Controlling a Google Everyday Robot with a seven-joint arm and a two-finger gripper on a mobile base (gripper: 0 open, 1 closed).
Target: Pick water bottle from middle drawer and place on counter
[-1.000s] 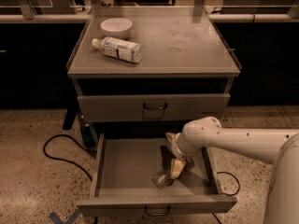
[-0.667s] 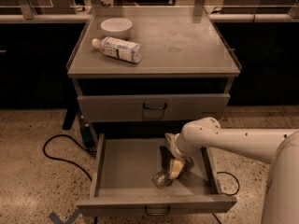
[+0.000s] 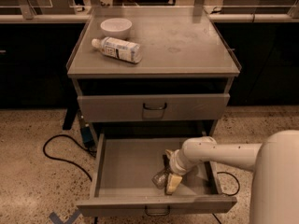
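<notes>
The water bottle (image 3: 160,178), small, clear and crinkled, lies on the tray of the open middle drawer (image 3: 126,164), right of its centre. My gripper (image 3: 170,173) reaches down into the drawer from the right and sits right at the bottle, touching or almost touching it. The white arm (image 3: 219,153) crosses the drawer's right side. The counter (image 3: 187,41) is the grey cabinet top above.
A white bowl (image 3: 116,27) and a bigger bottle with a white printed label (image 3: 117,48) lie on the counter's left part. A shut drawer (image 3: 154,107) sits above the open one. A black cable (image 3: 60,148) loops on the speckled floor at the left.
</notes>
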